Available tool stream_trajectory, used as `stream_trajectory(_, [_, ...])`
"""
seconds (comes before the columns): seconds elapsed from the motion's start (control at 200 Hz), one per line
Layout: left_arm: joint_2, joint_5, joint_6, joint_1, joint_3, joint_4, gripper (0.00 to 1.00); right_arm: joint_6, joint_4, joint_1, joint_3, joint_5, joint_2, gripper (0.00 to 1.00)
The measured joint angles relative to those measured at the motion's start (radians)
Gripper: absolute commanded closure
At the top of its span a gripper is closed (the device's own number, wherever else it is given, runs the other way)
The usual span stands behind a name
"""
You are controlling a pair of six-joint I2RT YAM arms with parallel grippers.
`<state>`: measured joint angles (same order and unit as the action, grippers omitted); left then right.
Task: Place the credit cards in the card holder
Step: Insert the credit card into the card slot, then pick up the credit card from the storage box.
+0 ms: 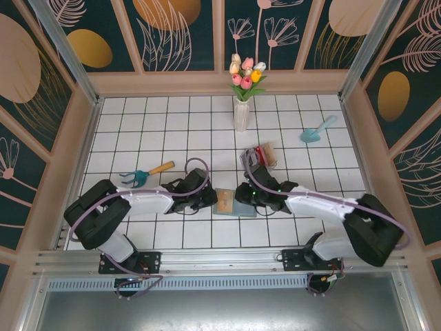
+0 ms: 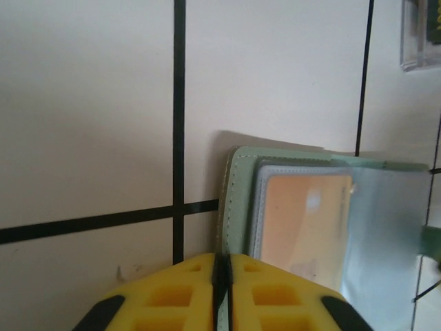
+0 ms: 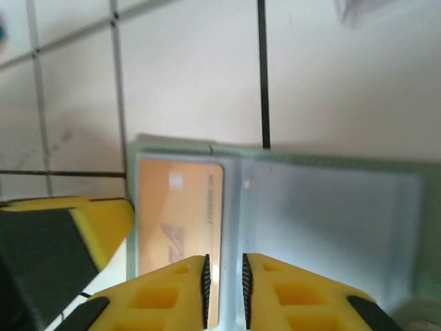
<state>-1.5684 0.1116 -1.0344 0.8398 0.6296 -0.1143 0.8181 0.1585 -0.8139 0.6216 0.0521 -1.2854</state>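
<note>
Seen from above: flat grey-green folding card holder point(image 1: 234, 207), lying open on the white tiled table point(image 1: 172, 131) at lower centre of the frame. Left tool point(image 1: 211, 200) at its left edge, right tool point(image 1: 243, 198) over its middle. Jaw width too small to judge here. Just up and right of the holder, a clear plastic box point(image 1: 256, 160) with red and tan credit cards point(image 1: 265, 153) standing in it. Higher up, a white vase point(image 1: 241, 114) of pink and yellow tulips. Well apart at upper right, a teal plastic scoop point(image 1: 315, 131). At left, a small teal rake with a wooden handle point(image 1: 148, 174).

Left wrist: yellow fingers point(image 2: 179, 289) of the left tool at bottom centre, drawn almost together with only a thin dark slit between. Cannot tell whether anything is pinched there. Right at their tips, the stitched green edge of the card holder point(image 2: 234, 200). Inside it, a tan credit card point(image 2: 303, 221) under a clear plastic sleeve point(image 2: 386, 234). A corner of the clear box point(image 2: 420, 41) at upper right.

Right wrist: right tool point(image 3: 224, 276) at bottom centre, jaws narrow with a small gap between them, poised over the open holder point(image 3: 275, 162). Tan card point(image 3: 180, 221) at the holder's left, empty-looking sleeve point(image 3: 331, 221) to the right. One yellow finger point(image 3: 96, 221) of the left tool at lower left, beside the holder's left edge.
</note>
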Motion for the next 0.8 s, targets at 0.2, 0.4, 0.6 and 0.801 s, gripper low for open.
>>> stream_trajectory(0.2, [0.084,-0.046,-0.003,0.000,0.000,0.023,0.73,-0.183,0.183,0.157,0.161,-0.124,0.121,0.62])
stream_trajectory(0.4, [0.096,-0.069,0.012,0.000,0.037,0.052,0.67,-0.381,0.276,0.257,0.314,-0.167,0.005,0.60])
stream_trajectory(0.6, [0.096,-0.071,0.013,0.000,0.060,0.055,0.65,-0.495,0.318,0.234,0.424,-0.202,-0.205,0.60])
stream_trajectory(0.801, [0.096,-0.072,0.014,0.000,0.068,0.058,0.63,-0.547,0.345,0.183,0.538,-0.305,-0.389,0.60])
